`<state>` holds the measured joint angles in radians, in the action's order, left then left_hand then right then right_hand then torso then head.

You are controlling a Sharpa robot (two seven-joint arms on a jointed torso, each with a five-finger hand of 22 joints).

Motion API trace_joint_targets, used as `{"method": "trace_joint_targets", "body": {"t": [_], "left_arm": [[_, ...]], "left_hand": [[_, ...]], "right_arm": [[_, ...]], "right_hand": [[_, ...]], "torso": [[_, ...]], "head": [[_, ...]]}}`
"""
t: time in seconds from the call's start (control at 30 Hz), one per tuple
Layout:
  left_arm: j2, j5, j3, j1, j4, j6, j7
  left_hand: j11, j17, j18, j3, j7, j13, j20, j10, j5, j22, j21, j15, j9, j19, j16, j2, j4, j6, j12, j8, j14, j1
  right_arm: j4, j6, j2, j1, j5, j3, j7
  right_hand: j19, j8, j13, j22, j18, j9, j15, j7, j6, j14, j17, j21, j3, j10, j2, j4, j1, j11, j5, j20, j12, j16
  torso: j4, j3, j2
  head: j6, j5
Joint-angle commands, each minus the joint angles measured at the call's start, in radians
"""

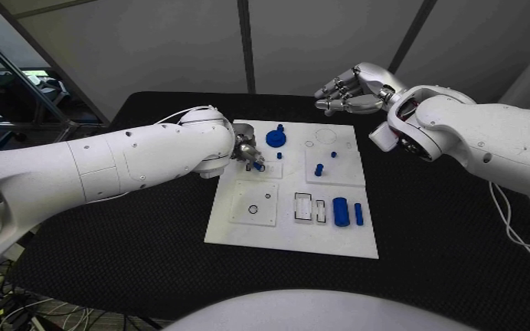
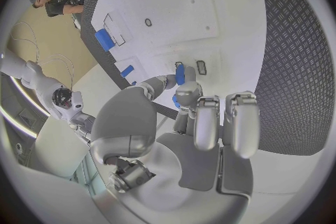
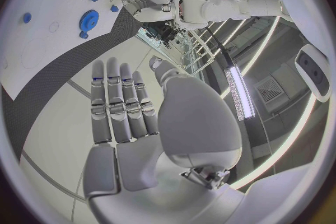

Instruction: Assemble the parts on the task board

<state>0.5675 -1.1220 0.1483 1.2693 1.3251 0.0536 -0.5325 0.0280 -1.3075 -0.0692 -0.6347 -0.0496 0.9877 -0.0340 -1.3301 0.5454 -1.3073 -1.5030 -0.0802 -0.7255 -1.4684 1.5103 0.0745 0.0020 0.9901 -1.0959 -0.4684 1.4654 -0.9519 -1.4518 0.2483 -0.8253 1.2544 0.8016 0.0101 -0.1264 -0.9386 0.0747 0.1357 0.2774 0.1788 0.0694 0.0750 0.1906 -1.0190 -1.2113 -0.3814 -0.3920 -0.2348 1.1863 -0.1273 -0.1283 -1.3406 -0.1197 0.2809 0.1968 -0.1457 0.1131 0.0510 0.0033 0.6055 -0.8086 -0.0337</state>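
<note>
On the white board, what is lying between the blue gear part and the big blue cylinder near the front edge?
In the head view, a small upright blue peg stands between the blue gear part and the big blue cylinder, on the task board.

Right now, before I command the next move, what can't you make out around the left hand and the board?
- Head view: the left hand is mostly behind its own arm, so its grip is unclear.
- Left wrist view: the blue part at the fingers; whether it is seated in the task board is hidden by the fingers.
- Right wrist view: the blue gear is too small for detail.
</note>
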Motion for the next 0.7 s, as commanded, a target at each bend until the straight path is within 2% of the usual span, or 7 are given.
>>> {"method": "trace_joint_targets", "body": {"t": [0.03,0.2,0.43,0.7], "left_arm": [[0.005,0.002,0.000,0.001,0.012,-0.059,0.002],[0.010,0.017,0.000,0.001,0.021,-0.071,0.003],[0.007,0.022,0.000,0.001,0.020,-0.089,0.004],[-0.010,0.020,0.000,-0.001,-0.003,-0.086,0.004]], "left_hand": [[0.003,-0.212,0.044,-0.127,0.005,0.001,0.007,-0.005,0.004,-0.166,-0.005,-0.005,0.001,-0.044,0.005,-0.020,-0.131,0.003,0.001,-0.007,0.088,-0.018],[0.003,-0.212,0.045,-0.127,0.005,0.000,0.007,-0.006,0.004,-0.167,-0.006,-0.006,0.001,-0.045,0.004,-0.019,-0.133,0.005,0.001,-0.007,0.088,-0.019],[0.003,-0.212,0.045,-0.127,0.005,-0.001,0.007,-0.006,0.004,-0.167,-0.006,-0.006,0.002,-0.045,0.004,-0.019,-0.133,0.005,0.002,-0.007,0.088,-0.020],[0.003,-0.212,0.044,-0.127,0.005,-0.004,0.007,-0.006,0.004,-0.165,-0.005,-0.006,0.002,-0.044,0.004,-0.020,-0.133,0.006,0.004,-0.007,0.088,-0.020]], "right_arm": [[0.001,0.002,-0.001,0.002,0.000,0.001,-0.010],[0.002,0.001,0.000,0.002,0.000,0.001,-0.010],[0.003,0.000,0.001,0.002,0.000,0.000,-0.010],[0.003,0.000,0.001,0.002,0.000,0.000,-0.010]], "right_hand": [[-0.007,0.003,-0.001,-0.002,0.004,0.002,-0.001,-0.002,-0.004,-0.003,0.001,0.003,0.003,0.008,0.010,-0.001,0.000,0.001,0.005,-0.001,-0.005,-0.005],[-0.008,0.003,-0.001,-0.002,0.004,0.002,-0.001,-0.002,-0.004,-0.003,0.001,0.004,0.003,0.008,0.011,-0.002,0.001,0.001,0.006,-0.001,-0.006,-0.006],[-0.008,0.003,-0.002,-0.002,0.004,0.002,-0.001,-0.002,-0.005,-0.004,0.001,0.004,0.004,0.008,0.011,-0.003,0.002,0.001,0.006,-0.001,-0.006,-0.006],[-0.009,0.004,-0.002,-0.003,0.004,0.002,-0.001,-0.002,-0.005,-0.004,0.001,0.005,0.004,0.009,0.011,-0.003,0.002,0.001,0.007,-0.001,-0.006,-0.006]], "torso": [[-0.0013,0.0000,0.000],[-0.0013,0.0004,0.000],[-0.0021,0.0001,0.000],[-0.0022,0.0006,0.000]], "head": [[0.003,-0.001],[-0.001,-0.004],[0.001,-0.002],[0.000,-0.002]]}}
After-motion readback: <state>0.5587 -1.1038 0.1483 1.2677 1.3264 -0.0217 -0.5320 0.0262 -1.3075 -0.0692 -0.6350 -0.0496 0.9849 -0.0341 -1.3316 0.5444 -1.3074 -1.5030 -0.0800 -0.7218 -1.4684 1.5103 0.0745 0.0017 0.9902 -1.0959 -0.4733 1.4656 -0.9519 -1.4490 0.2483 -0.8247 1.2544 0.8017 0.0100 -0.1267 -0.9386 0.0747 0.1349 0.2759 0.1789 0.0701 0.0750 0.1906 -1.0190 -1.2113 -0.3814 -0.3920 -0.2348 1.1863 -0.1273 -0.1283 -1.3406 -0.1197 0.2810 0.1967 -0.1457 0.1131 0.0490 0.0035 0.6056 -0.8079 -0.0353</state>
